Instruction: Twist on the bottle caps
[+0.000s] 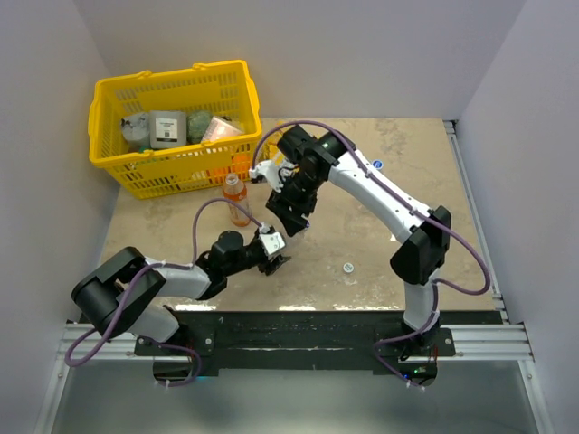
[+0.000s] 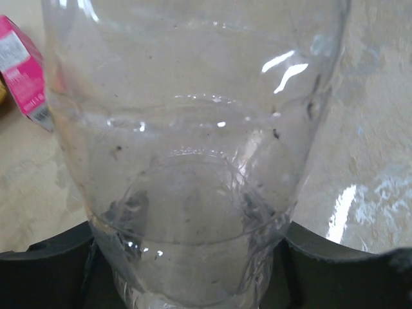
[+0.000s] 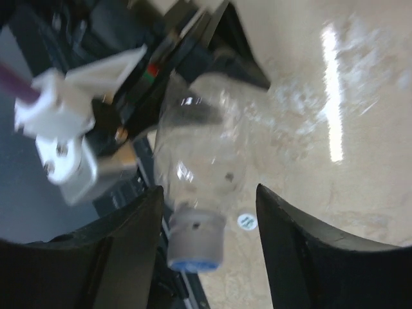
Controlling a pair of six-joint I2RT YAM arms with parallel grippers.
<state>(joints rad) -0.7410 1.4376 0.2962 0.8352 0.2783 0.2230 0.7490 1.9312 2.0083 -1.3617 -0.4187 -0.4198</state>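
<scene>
Surface: beige marbled tabletop (image 1: 362, 226) is lying between pale walls, with a yellow basket (image 1: 172, 179) sitting at its far left corner.
Left arm: the left gripper (image 1: 273, 258) is clamping a clear bottle (image 2: 193, 129) near its base, its dark fingers (image 2: 45, 270) pressing in from both sides.
Right arm: the right gripper (image 3: 207, 193) is straddling the bottle's neck with its fingers spread, a gap showing on each side of the fitted cap (image 3: 192, 244).
Task item: the fitted cap, whitish with a blue top, is sitting on the bottle's mouth, pointing toward the right wrist camera.
Top view only: an orange bottle (image 1: 235, 199) is standing just in front of the basket, a blue disc (image 1: 377, 165) is lying just behind the right arm, and the two grippers are hiding most of the clear bottle.
Right wrist only: the bottle is showing end to end, with the left gripper behind it and a loose cap (image 3: 246, 221) lying on the table near the neck.
Left wrist only: a pink packet (image 2: 22, 77) is showing at the left edge, beside the bottle.
Writing: the packet's print and the loose cap's greenish mark are too blurred to read; a grey box (image 1: 167, 128) in the basket is carrying a square code label.
</scene>
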